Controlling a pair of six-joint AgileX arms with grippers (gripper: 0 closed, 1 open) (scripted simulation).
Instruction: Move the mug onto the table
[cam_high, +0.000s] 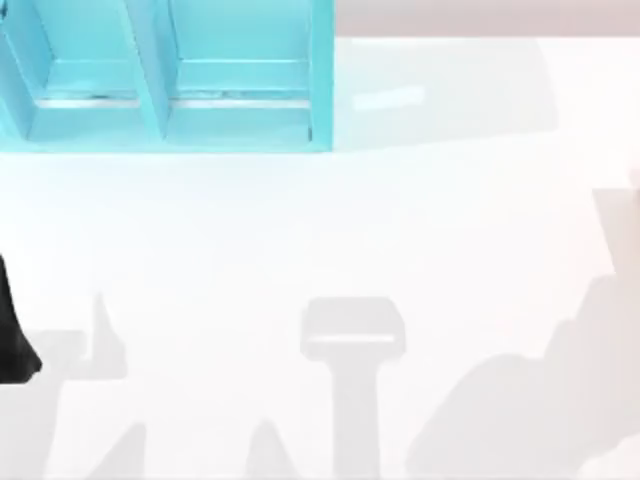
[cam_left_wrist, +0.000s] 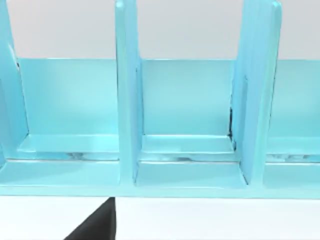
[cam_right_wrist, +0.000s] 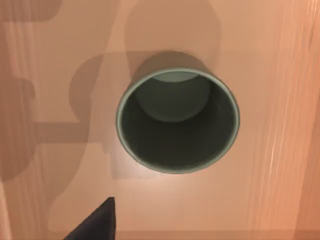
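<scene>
From above, we see the table (cam_high: 330, 230) as a wide glossy white surface, with the turquoise shelf unit (cam_high: 150, 90) standing at its far left corner, two of its open compartments facing the near side. A black part of our left arm (cam_high: 12, 335) shows at the table's left edge, well in front of the shelf unit, and grey shadows lie across the white surface nearer to us than the shelf unit. In the left wrist view, the shelf unit (cam_left_wrist: 127, 100) faces the camera squarely: upright dividers separate its compartments, the compartment floors are bare, and a strip of the white table (cam_left_wrist: 210, 220) runs in front of its base. A black tip of the left gripper (cam_left_wrist: 97, 225) pokes in over that strip, just in front of the shelf unit; we cannot tell whether this pincer is released or clenched. In the right wrist view, we look straight down into the mug (cam_right_wrist: 177, 120), olive-green, upright, its round mouth open toward the camera. It stands on a warm brown wood-grained surface (cam_right_wrist: 280, 75), not on the white table, and soft shadows fall on the wood around it. A black tip of the right gripper (cam_right_wrist: 97, 222) shows beside the mug, apart from its rim; here too we cannot tell whether the pincer is released or clenched.
</scene>
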